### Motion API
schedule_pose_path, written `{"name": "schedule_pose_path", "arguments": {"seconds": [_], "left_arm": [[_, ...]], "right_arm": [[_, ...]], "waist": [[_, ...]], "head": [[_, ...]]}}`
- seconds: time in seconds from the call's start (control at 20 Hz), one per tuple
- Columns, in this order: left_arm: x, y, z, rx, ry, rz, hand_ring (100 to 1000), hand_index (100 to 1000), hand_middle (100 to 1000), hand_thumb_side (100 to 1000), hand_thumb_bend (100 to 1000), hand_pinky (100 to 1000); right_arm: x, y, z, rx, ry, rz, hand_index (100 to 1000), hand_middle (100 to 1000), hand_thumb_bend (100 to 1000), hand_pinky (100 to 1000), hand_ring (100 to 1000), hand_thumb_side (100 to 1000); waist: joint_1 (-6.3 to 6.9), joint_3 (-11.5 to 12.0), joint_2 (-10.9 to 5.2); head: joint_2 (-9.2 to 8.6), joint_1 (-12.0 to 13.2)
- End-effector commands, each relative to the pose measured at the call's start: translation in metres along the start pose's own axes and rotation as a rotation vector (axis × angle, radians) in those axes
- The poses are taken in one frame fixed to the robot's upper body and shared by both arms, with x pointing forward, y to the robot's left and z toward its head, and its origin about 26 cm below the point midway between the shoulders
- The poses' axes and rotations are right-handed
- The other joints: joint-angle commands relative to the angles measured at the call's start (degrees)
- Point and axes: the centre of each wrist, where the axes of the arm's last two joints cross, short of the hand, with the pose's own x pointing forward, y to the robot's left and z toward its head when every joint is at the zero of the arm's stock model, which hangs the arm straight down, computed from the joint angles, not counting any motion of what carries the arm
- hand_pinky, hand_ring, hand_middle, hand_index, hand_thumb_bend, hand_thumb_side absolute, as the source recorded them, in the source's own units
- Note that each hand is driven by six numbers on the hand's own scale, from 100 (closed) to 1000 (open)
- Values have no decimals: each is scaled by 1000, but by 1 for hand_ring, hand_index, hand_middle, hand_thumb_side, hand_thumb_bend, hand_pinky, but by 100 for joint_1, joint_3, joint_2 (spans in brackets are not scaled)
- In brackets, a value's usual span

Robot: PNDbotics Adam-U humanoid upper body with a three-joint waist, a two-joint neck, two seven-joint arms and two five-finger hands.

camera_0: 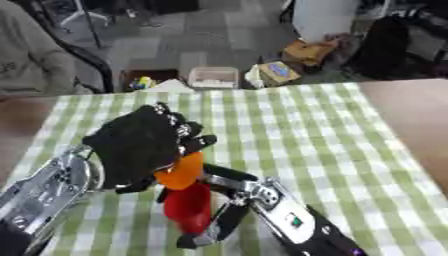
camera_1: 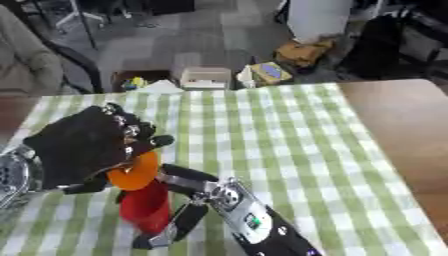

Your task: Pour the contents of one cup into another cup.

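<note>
The left robot hand (camera_0: 140,147), fingers curled round an orange cup (camera_0: 181,172), tips it directly above the upright red cup (camera_0: 188,207), clasped by the right robot hand (camera_0: 229,207) over the checked counter (camera_0: 306,130).

A green-and-white checked tablecloth (camera_0: 289,130) covered the bench (camera_0: 416,107), whose bare brown wood showed well to the right of the hands. Beyond the bench's far edge, past the hands, a dark box (camera_0: 149,78) and a pale box (camera_0: 213,77) sat on the grey floor (camera_0: 175,35), with cardboard boxes (camera_0: 306,50) farther right and a white bin (camera_0: 324,17) behind them.
</note>
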Motion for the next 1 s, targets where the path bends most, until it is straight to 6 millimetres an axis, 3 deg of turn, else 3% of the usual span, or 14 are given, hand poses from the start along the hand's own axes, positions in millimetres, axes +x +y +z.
{"name": "schedule_pose_path", "arguments": {"seconds": [0.05,1.0], "left_arm": [[-2,7,-6,29,-11,-37,328,833,445,100,672,267],[-1,15,1,56,-43,-198,344,828,450,100,788,313]], "right_arm": [[10,-8,-12,38,-76,48,747,244,100,353,311,100],[9,-9,-9,32,-68,48,747,244,100,352,310,100]], "waist": [[9,-5,-120],[9,27,-137]], "head": [[-61,22],[-87,-1]]}}
